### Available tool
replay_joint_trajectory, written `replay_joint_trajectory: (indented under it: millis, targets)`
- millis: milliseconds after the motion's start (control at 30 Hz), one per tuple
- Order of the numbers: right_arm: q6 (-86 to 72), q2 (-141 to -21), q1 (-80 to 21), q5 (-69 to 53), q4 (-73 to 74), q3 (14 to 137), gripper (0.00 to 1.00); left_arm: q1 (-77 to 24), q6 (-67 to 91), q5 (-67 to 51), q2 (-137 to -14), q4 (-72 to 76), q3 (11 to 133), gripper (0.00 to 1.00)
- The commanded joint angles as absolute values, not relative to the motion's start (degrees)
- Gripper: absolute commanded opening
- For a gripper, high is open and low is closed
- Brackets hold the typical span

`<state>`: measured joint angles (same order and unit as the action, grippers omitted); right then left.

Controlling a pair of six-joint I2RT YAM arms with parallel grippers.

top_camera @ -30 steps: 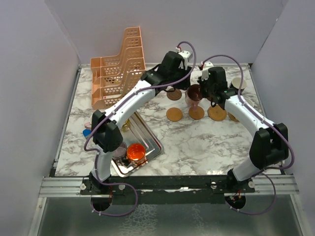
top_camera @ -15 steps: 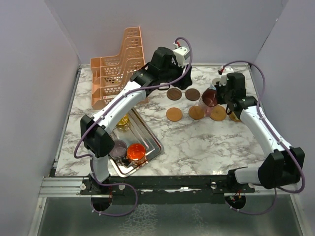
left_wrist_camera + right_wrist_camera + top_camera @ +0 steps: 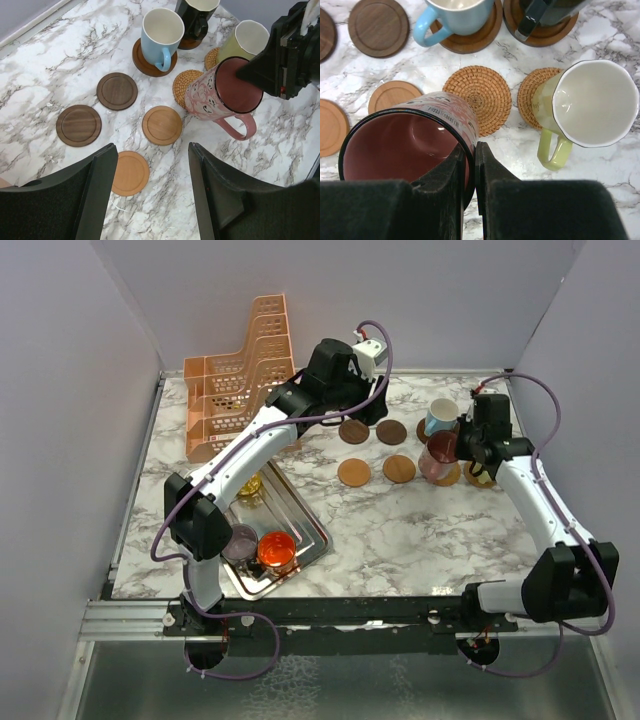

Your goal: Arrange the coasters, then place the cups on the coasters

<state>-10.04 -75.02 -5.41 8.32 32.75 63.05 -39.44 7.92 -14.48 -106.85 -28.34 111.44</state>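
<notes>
Our right pincer (image 3: 470,150) pinches the rim of the maroon-pink cup (image 3: 405,145), lower left in the wrist view. We should lower it level, centred on the bare woven coaster (image 3: 477,97) mid-frame, while our left pincer (image 3: 152,150) hangs partly open, empty.

Peach lattice plastic rack (image 3: 245,385), tiered, upright, at table's far left corner. Silver rectangular tray (image 3: 303,512), angled, near left. White grey-veined marble tabletop (image 3: 400,540).

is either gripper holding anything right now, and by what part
The right gripper pinches the pink mug by its rim, one finger inside the wall and one outside. The left gripper is open and holds nothing.
</notes>
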Motion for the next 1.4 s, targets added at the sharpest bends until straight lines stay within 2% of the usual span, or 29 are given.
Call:
replay_joint_trajectory:
  millis: [0, 267, 433, 800, 1367]
  targets:
    - [-12.7, -77.2, -4.7, 9.4, 30.2, 66.0, 0.01, -39.2, 6.9, -13.4, -104.8, -27.1, 111.5, 0.62]
    - [-15.6, -82.0, -3.0, 10.5, 32.1, 69.2, 0.01, -39.2, 7.0, -13.7, -105.0, -27.1, 111.4, 0.65]
    - [-16.2, -84.4, -2.4, 11.1, 32.6, 70.3, 0.01, -39.0, 6.3, -13.6, -104.9, -27.2, 111.0, 0.78]
    - [-17.2, -88.2, -0.3, 11.4, 33.1, 71.9, 0.01, -38.4, 5.7, -14.0, -104.5, -27.4, 110.2, 0.91]
    - [-17.8, -91.1, 1.4, 10.7, 33.5, 74.1, 0.01, -38.2, 6.1, -16.1, -103.7, -27.4, 109.6, 0.95]
